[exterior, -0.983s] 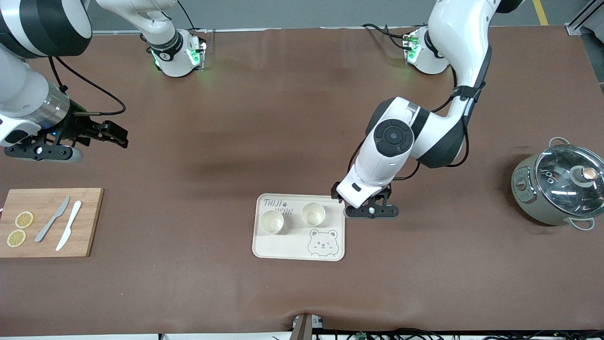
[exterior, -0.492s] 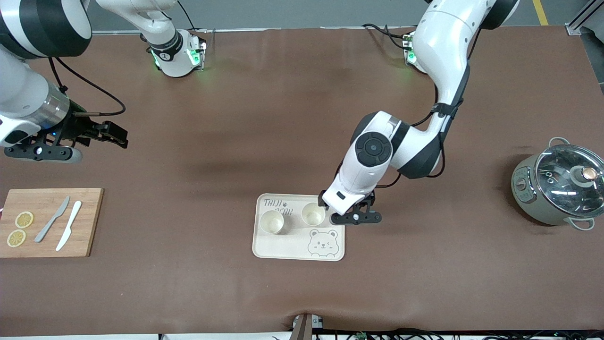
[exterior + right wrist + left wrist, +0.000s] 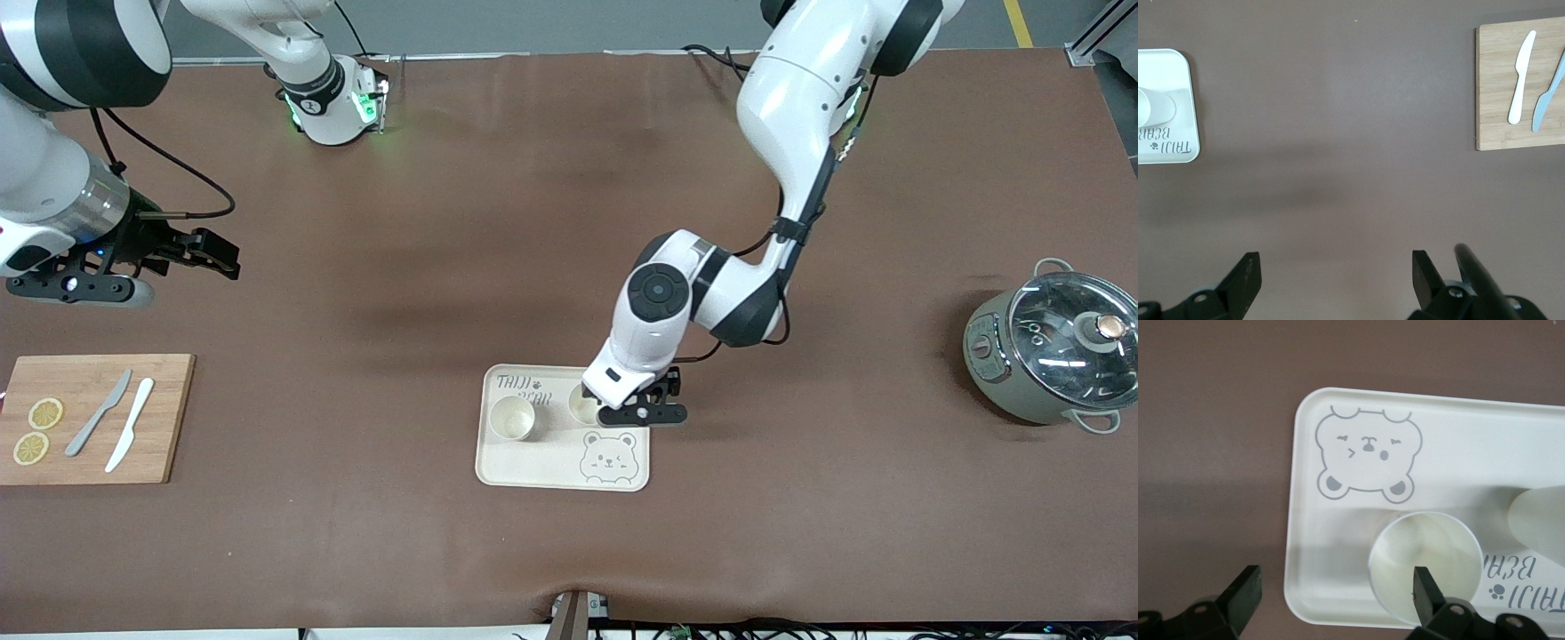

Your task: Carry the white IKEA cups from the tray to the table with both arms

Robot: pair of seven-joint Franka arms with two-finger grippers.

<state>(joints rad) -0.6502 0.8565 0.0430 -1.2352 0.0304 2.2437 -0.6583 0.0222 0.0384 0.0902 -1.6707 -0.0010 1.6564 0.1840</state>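
Note:
Two white IKEA cups stand upright on the cream bear tray [image 3: 551,467]. One cup [image 3: 512,418] is toward the right arm's end. The other cup [image 3: 580,407] is partly hidden under my left gripper [image 3: 627,391]. In the left wrist view the left gripper [image 3: 1335,593] is open. One finger [image 3: 1426,588] hangs over that cup's [image 3: 1426,553] mouth, and the tray's [image 3: 1338,587] corner lies between the fingers. My right gripper [image 3: 212,252] waits open over bare table, and in the right wrist view that gripper [image 3: 1335,277] holds nothing.
A grey-green pot with a glass lid [image 3: 1053,356] stands at the left arm's end. A wooden cutting board [image 3: 98,418] with two knives and lemon slices lies at the right arm's end, also seen as the board [image 3: 1521,83] in the right wrist view.
My left arm has swung toward the right arm's end, bringing its open gripper from beside the tray to over the tray's corner and the cup. The right arm has not moved.

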